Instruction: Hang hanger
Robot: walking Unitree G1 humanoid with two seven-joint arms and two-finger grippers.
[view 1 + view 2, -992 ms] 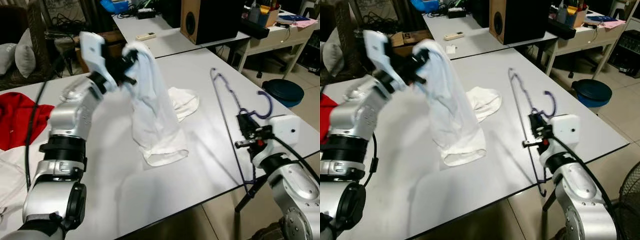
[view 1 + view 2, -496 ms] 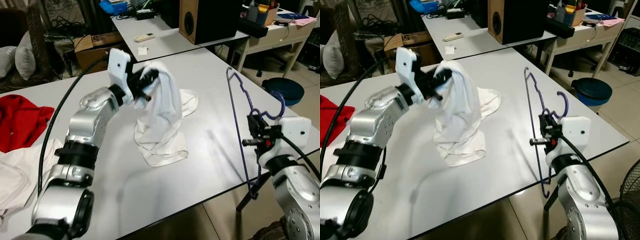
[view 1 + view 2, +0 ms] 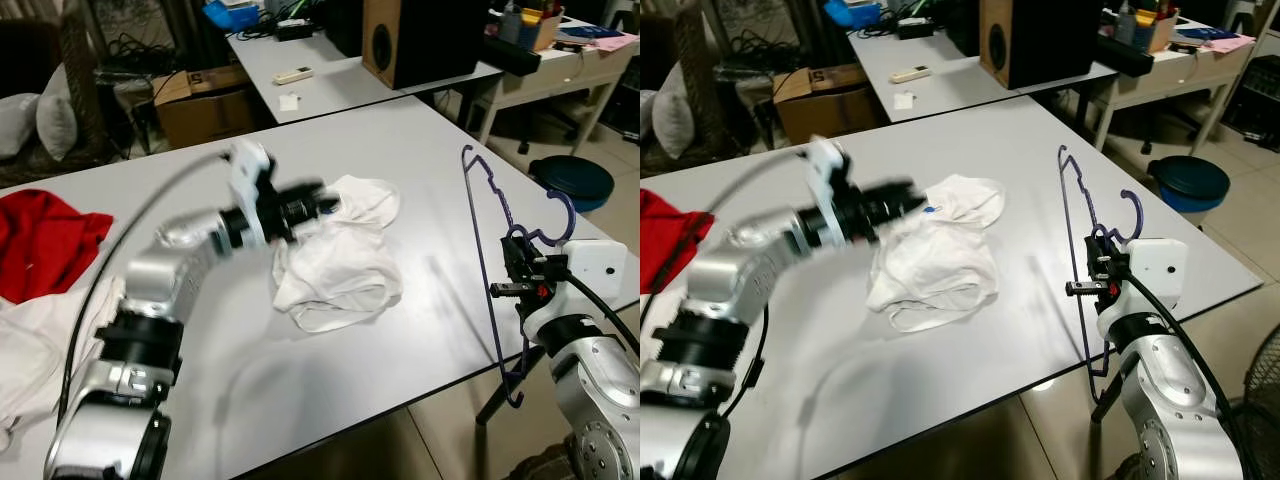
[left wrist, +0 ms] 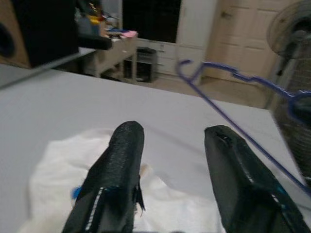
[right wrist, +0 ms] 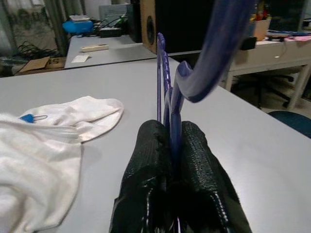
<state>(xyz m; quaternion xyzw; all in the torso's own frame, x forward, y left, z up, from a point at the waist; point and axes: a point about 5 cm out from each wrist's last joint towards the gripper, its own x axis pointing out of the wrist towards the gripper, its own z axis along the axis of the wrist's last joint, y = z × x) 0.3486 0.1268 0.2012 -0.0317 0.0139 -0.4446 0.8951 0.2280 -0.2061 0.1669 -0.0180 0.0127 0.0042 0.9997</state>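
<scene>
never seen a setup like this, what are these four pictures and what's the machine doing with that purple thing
It is a humanoid robot with two silver arms, each ending in two black fingers. The two wide pictures come from cameras on its head, looking down at a grey table. The other two come from cameras on its wrists, looking along the fingers. On the table lie a crumpled white shirt and, at the far left, a red cloth. The left gripper is over the shirt with its jaws open and holds nothing. The right gripper has its jaws closed on a purple hanger, held upright at the table's right edge.
</scene>
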